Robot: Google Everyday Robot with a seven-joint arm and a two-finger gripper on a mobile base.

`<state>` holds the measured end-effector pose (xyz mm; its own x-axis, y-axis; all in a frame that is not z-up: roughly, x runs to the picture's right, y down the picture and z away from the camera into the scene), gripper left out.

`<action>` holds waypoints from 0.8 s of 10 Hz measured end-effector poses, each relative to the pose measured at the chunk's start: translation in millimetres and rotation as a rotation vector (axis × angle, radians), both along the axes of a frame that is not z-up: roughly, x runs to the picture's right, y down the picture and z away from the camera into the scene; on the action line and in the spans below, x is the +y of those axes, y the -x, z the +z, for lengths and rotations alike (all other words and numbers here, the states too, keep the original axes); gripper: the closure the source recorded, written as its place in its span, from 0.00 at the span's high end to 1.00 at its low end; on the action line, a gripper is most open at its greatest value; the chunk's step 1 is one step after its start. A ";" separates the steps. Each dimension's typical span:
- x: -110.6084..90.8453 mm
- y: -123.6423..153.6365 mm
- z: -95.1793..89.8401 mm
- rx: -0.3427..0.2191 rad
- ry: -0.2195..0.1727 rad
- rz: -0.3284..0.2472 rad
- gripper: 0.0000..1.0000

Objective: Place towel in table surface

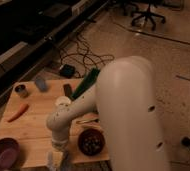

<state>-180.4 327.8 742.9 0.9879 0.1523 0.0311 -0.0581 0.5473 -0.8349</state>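
Observation:
My gripper [58, 159] hangs at the front edge of the wooden table [35, 127], at the bottom of the camera view, below my white forearm [68, 117]. A pale, crumpled shape [52, 161] sits at the gripper; it may be the towel, but I cannot tell whether it is held. The lower part of the gripper is cut off by the frame's bottom edge. My large white upper arm [130, 115] hides the right side of the table.
On the table are a purple bowl [3, 152] at the front left, a dark bowl [91, 141] beside the gripper, a carrot [17, 112], a can [21, 90], a white cup [63, 101] and a green tray [85, 84]. Cables [80, 55] lie on the floor behind.

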 end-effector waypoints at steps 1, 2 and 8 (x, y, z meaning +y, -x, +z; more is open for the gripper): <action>-0.7 -0.3 3.2 0.000 -0.002 -0.002 0.73; -2.3 -1.4 2.3 0.001 -0.002 -0.001 0.65; -4.8 -0.4 3.0 0.011 0.006 -0.027 0.05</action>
